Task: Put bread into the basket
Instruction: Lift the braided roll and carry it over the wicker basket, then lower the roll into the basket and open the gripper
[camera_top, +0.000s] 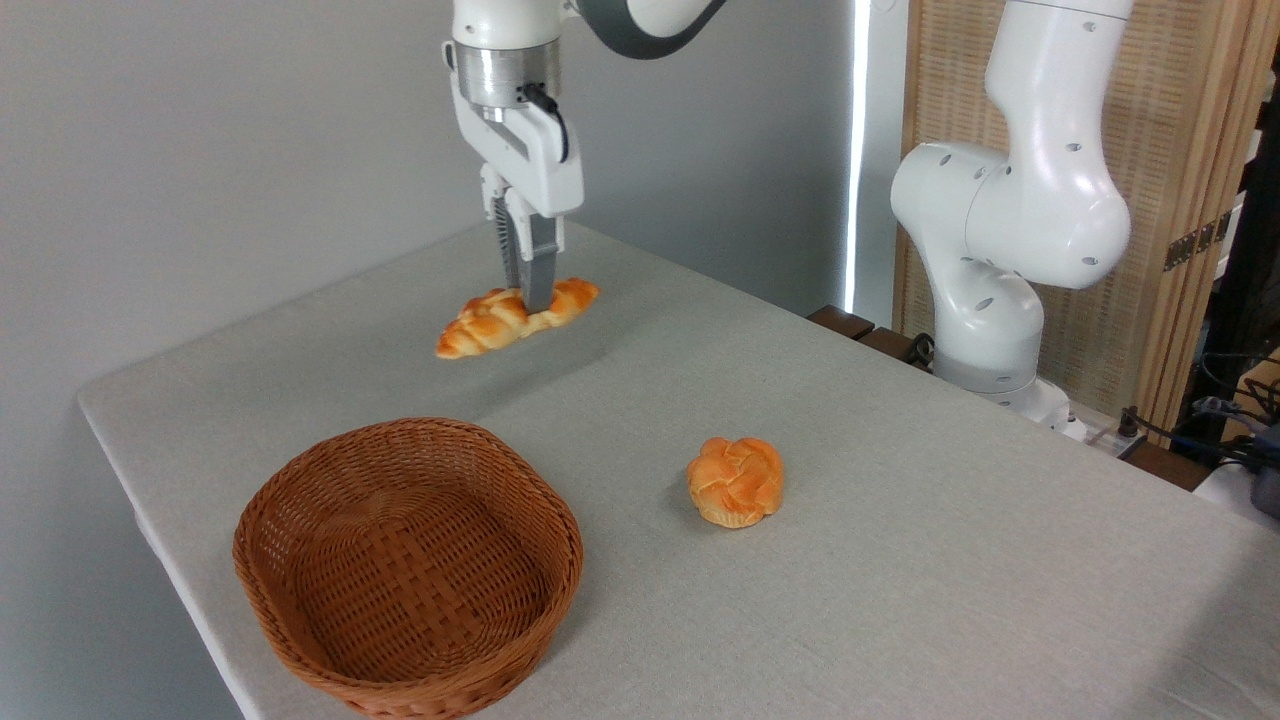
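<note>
The bread (490, 320), a long braided golden-orange loaf, hangs in the air above the table, its left end tilted slightly down. My gripper (532, 296) is shut on it near its middle, fingers pointing down. The basket (300, 480), an oval of reddish-brown wicker, stands at the table's front left, below and in front of the loaf, with nothing inside it.
A round knotted orange bun (735, 481) lies on the grey tablecloth (900, 560) to the right of the basket. The arm's white base (1000, 250) stands at the back right. The table's left edge runs close beside the basket.
</note>
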